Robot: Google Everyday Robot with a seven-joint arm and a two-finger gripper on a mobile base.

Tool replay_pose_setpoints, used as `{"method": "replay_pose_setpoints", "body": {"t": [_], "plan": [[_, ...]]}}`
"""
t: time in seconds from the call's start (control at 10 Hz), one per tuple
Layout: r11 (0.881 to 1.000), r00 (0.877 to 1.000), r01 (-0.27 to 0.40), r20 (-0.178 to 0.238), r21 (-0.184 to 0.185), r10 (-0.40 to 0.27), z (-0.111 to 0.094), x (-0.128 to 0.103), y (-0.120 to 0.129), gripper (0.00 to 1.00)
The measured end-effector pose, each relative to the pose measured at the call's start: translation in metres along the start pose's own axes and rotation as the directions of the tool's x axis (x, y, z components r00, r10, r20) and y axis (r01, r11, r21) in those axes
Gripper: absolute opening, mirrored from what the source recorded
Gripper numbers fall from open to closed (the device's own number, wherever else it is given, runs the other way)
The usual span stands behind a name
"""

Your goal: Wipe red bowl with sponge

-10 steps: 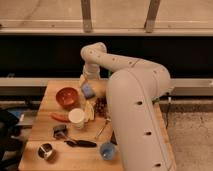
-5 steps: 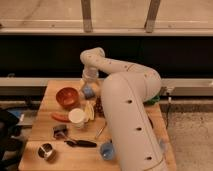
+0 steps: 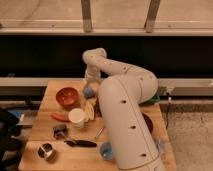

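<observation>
The red bowl (image 3: pixel 67 96) stands on the wooden table (image 3: pixel 50 90) at the back left. My gripper (image 3: pixel 89 86) points down at the back of the table, just right of the bowl. A small blue-grey thing (image 3: pixel 89 92), probably the sponge, sits right under the gripper, beside the bowl's right rim. I cannot tell whether the gripper holds it. The big white arm (image 3: pixel 125 110) covers the right half of the table.
A white cup (image 3: pixel 76 117) stands in front of the bowl, with a red pepper (image 3: pixel 59 117) to its left and a yellow thing (image 3: pixel 90 110) to its right. Nearer are a small dark can (image 3: pixel 60 131), a black utensil (image 3: pixel 80 143), a metal cup (image 3: pixel 46 151) and a blue cup (image 3: pixel 106 150).
The arm has come down a little, bringing the gripper closer to the blue-grey thing. The objects on the table have not moved.
</observation>
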Motion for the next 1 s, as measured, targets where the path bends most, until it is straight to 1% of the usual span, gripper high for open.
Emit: {"method": "replay_pose_setpoints", "body": {"t": [0.1,0.3,0.6,0.8,1.0], "plan": [[1.0,1.0,-0.004,-0.014,-0.003,0.004,0.008,0.001,-0.003,0.8],[1.0,0.999,0.002,-0.033,-0.006,-0.002,0.018,-0.001,-0.001,0.8],[0.999,0.998,0.038,-0.044,-0.009,-0.038,0.027,-0.012,0.014,0.8],[0.998,0.997,0.063,-0.045,-0.019,-0.063,0.03,-0.019,0.022,0.8],[0.995,0.994,0.091,-0.055,-0.036,-0.093,0.039,-0.022,0.037,0.8]]}}
